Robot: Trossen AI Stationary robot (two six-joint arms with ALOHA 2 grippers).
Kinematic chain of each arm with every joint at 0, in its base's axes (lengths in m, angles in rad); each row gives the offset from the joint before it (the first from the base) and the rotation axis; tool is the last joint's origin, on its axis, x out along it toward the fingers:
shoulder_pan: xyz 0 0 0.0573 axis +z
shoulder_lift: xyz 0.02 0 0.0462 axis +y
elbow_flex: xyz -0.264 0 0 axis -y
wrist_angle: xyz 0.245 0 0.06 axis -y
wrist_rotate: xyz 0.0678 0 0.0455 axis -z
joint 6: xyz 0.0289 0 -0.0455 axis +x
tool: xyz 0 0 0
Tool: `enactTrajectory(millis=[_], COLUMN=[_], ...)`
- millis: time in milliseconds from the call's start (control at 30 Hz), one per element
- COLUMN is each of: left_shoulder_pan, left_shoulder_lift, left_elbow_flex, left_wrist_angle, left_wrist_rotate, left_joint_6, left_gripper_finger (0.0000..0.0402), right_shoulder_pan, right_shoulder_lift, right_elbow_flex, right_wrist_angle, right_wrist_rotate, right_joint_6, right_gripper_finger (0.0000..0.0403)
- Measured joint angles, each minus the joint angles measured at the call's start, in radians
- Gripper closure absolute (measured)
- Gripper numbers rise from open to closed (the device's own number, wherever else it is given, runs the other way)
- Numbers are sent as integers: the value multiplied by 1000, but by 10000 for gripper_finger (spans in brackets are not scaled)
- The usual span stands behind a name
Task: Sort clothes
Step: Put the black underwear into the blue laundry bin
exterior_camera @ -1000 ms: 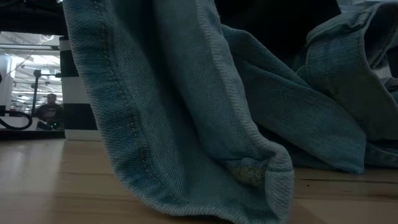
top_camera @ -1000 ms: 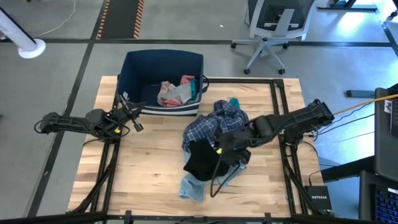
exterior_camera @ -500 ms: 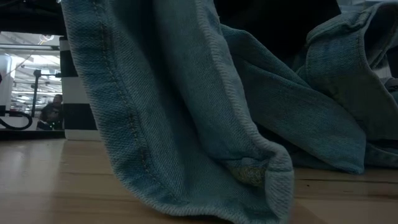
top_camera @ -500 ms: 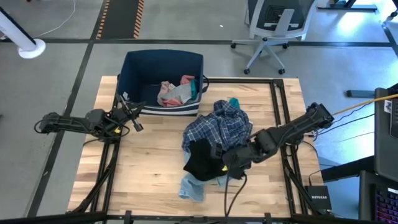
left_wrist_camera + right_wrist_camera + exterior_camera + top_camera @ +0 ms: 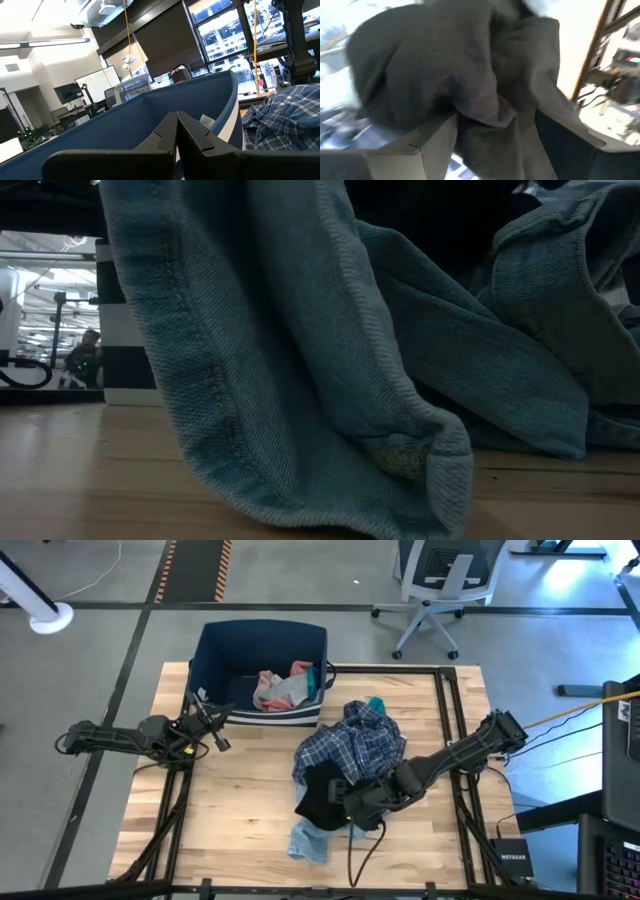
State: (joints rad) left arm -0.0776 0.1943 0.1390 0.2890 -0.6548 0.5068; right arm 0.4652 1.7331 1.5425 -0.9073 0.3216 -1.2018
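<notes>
A heap of clothes lies mid-table: the blue plaid shirt on top, a small teal item at its far edge, the black piece toward the near side, and the light-blue denim jeans underneath, which fill the low view. Pink and white garments lie in the navy bin. My right gripper is open, low over the black piece, with its cloth between the fingers. My left gripper is shut and empty beside the bin's near left corner. My right gripper has a bunched fold of the black piece between its two open fingers, and the cloth reaches both inner sides. The fingers come from the table's right, slanting down. The black piece lies on the heap, slack.
The navy bin with its white lower band stands at the far left of the table, close to the heap. Bare wood lies on the near left. Black frame rails run along the table's sides. An office chair stands beyond, and a person sits far off.
My right gripper has gone toward the table's left and near edges, from the plaid shirt's near right side onto the black piece. The clothes have kept their place.
</notes>
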Motion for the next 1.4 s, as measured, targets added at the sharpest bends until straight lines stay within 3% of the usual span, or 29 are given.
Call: enactTrajectory(millis=[300,400,500,733,767,967,1167,1400], left_shoulder_pan=[0,0,0,0,0,0,0,0], left_shoulder_lift=[0,0,0,0,0,0,0,0], left_elbow_flex=[0,0,0,0,0,0,-2,-2], left_wrist_angle=[-14,-16,-16,-17,-16,-18,-22,-20], left_wrist_rotate=[0,0,0,0,0,0,2,1], left_joint_6=[1,1,1,1,1,18,133,134], left_gripper_finger=[400,400,400,400,400,400,400,400], right_shoulder_pan=[-16,-14,-14,-14,-14,-29,-38,-131], right_shoulder_lift=[41,53,67,73,73,58,6,-21], right_elbow_flex=[0,0,1,13,25,141,282,427], right_wrist_angle=[15,15,19,-3,-23,-66,-66,-68], right_wrist_rotate=[-42,-34,-19,38,45,94,86,94], right_joint_6=[20,23,41,44,44,96,95,92], right_gripper_finger=[125,145,196,374,385,360,391,373])
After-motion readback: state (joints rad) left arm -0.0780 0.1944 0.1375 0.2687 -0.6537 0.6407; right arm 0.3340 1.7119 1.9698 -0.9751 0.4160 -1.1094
